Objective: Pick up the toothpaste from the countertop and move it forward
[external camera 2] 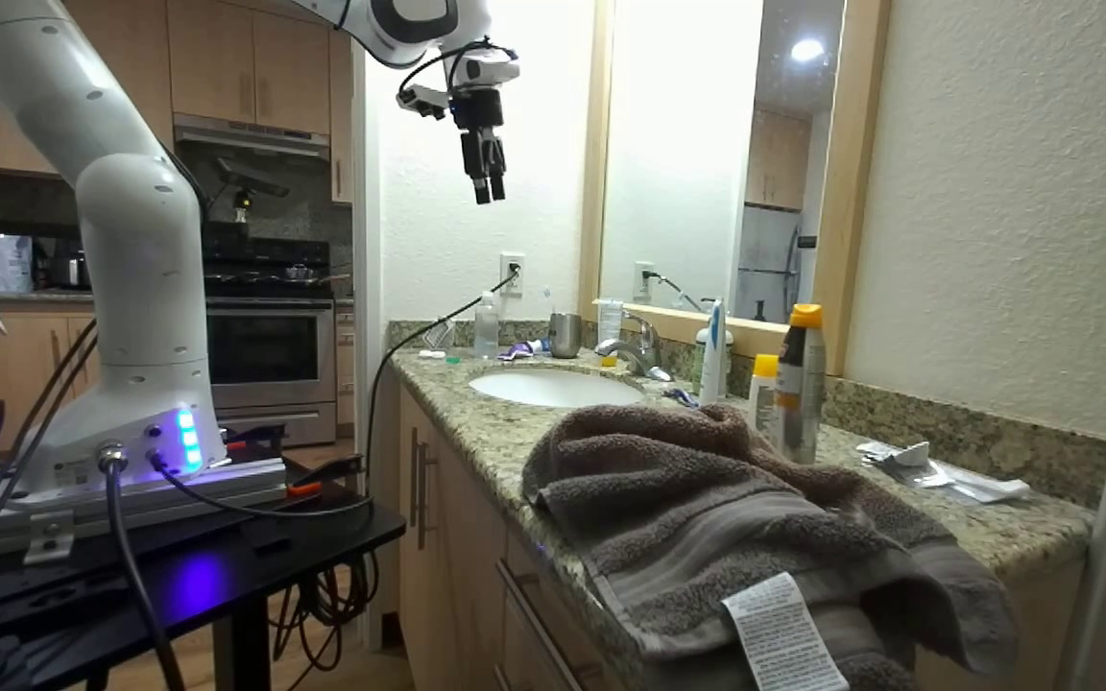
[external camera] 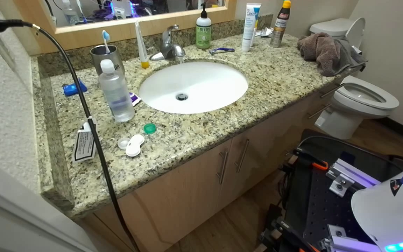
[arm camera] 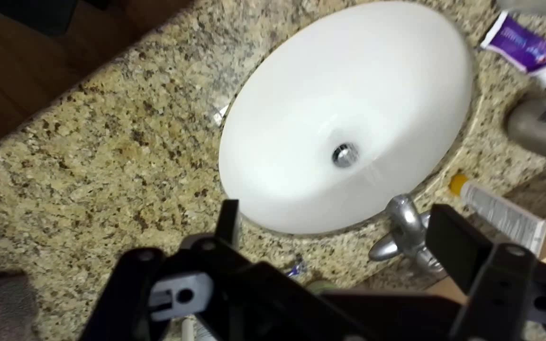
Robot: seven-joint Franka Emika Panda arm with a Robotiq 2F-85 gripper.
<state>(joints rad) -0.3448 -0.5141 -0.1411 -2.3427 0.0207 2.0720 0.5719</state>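
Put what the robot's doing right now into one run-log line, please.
gripper: open, empty, touching nothing | CeraVe tube: upright on granite countertop | pickup: not yet done

White arm point(external camera 2: 140, 259) raised, black hand point(external camera 2: 491, 195) pointing down, fingers point(arm camera: 455, 244) spread wide apart

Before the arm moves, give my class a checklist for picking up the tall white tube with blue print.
1. Gripper open and holding nothing: ok.
2. White tube standing upright on the countertop: ok.
3. Gripper down at the white tube: not ok, it hangs well above the countertop.
4. No neighbours close to the white tube: not ok, a yellow-capped bottle and a spray can stand near it.
5. How full the white tube is: cannot tell.
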